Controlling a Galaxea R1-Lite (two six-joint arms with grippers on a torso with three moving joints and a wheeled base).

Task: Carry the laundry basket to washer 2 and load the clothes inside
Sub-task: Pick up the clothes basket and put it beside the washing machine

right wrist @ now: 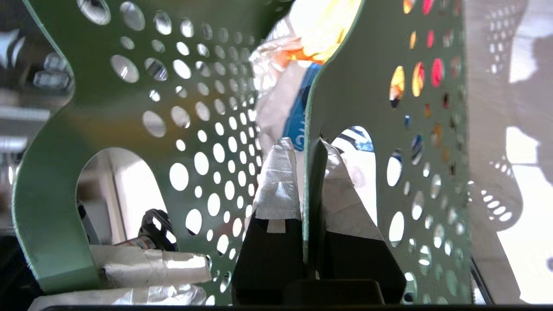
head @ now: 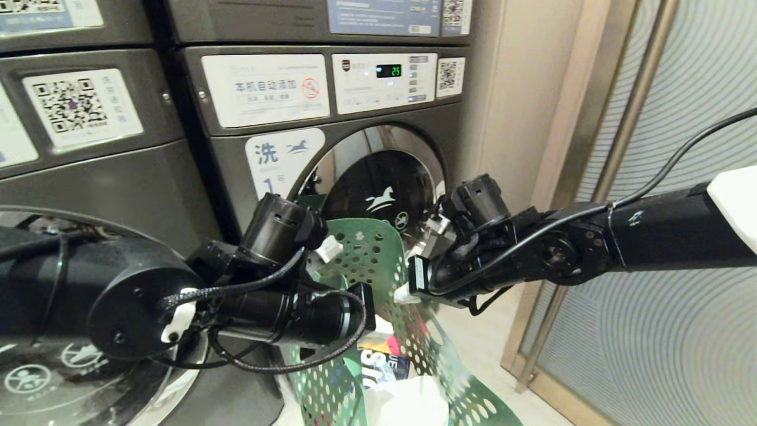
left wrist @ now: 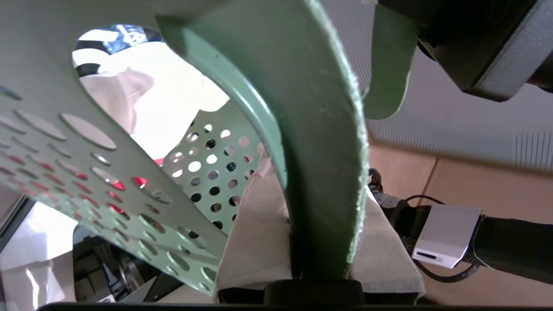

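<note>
A row of dark grey front-loading washers fills the far side of the head view. The one straight ahead carries a white label with a blue "1" (head: 284, 161) beside its round chrome-rimmed door (head: 378, 177), and its control panel (head: 384, 83) shows a lit green number. Part of a second washer (head: 89, 177) stands at the left edge of the view, its number out of sight. To the right a beige wall (head: 514, 118) meets a metal-framed panel with a fine curved pattern (head: 680, 266), and pale floor tiles (head: 485, 343) run beneath.

The laundry basket (head: 378, 254) hangs between the two arms, in front of the door of washer 1 and clear of the floor. The clothes (head: 390, 378) lie inside it: a dark blue item with white lettering next to plain white cloth, with orange and red cloth showing through the holes.

The left gripper (left wrist: 319, 242) reaches in from the left, its tape-wrapped fingers (left wrist: 259, 233) pressed onto the thick green rim of the basket at a cut-out handle. The right gripper (right wrist: 309, 185) comes in level from the right, its taped fingers (right wrist: 278, 181) pinching the thin perforated wall at the opposite handle, one finger on each face.
</note>
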